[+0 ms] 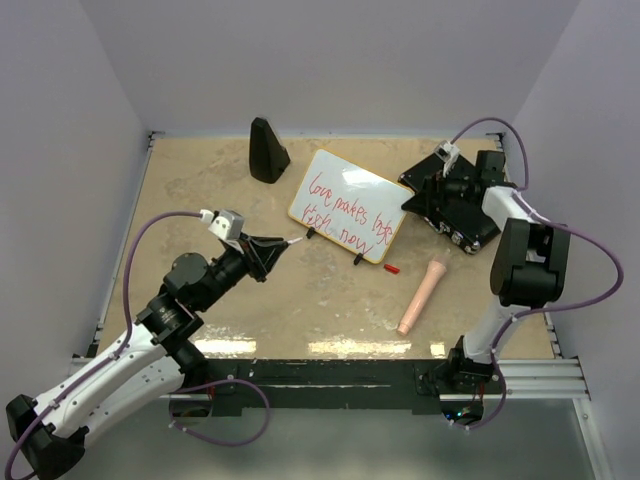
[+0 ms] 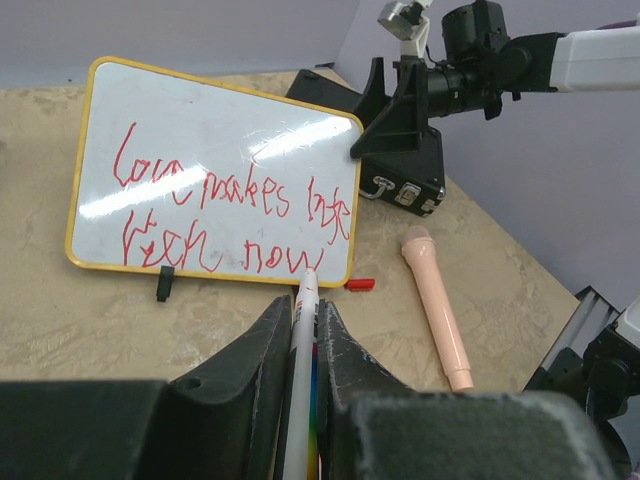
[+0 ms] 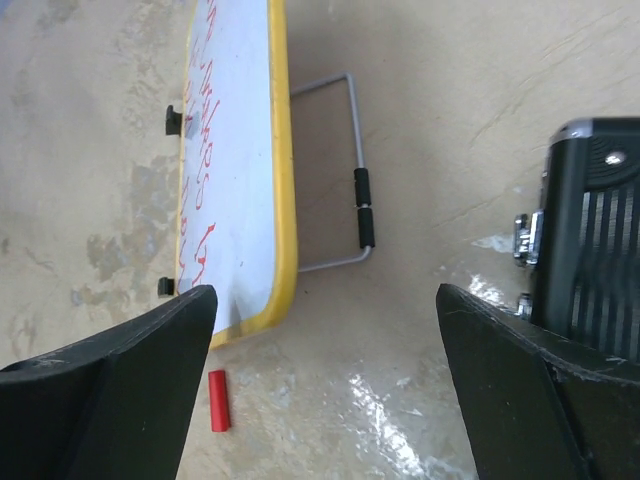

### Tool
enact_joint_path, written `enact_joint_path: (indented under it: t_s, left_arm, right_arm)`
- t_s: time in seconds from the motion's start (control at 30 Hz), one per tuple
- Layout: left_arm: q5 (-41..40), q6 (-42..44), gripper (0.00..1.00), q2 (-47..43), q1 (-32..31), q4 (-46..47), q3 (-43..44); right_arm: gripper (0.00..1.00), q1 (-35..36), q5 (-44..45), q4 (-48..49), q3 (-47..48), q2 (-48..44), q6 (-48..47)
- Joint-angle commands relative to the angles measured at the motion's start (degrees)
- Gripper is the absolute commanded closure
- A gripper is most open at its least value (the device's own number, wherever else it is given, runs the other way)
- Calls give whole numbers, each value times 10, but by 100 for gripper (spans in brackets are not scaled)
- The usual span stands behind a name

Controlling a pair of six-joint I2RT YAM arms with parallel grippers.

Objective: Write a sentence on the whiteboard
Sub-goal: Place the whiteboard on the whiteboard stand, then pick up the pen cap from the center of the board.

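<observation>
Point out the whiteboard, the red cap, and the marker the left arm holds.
whiteboard [image 1: 352, 196], top external view, middle of its white face.
red cap [image 1: 392, 268], top external view, middle of the cap.
marker [image 2: 303, 335], left wrist view, white barrel below the tip.

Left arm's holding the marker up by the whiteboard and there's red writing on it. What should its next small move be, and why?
Probably ease the left gripper back, taking the marker tip away from the whiteboard. The sentence already fills two lines, the second running almost to the rim, so little room seems left. The red cap lies loose nearby for capping next.
</observation>
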Motion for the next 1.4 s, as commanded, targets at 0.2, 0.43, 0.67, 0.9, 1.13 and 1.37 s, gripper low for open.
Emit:
enact_joint_path:
  t_s: [0.2, 0.43, 0.67, 0.9, 1.13, 1.37]
  left_arm:
    - [34, -14, 100, 5, 4, 41, -4]
    - [44, -32, 100, -8, 3, 58, -17]
    - [69, -56, 100, -1, 4, 114, -54]
    - [66, -60, 100, -20, 4, 116, -76]
    - [55, -56, 100, -33, 4, 105, -89]
    - [55, -57, 100, -31, 3, 111, -99]
  right_arm:
    - [1, -6, 67, -48, -1, -108, -84]
    - [1, -10, 110, -136, -14, -218, -194]
    - [1, -5, 13, -304, -59, -258, -419]
    - [3, 75, 80, -358, -110, -265, -524]
    - [21, 193, 293, -112, -218, -308, -326]
    - [41, 209, 340, -80, -216, -234, -300]
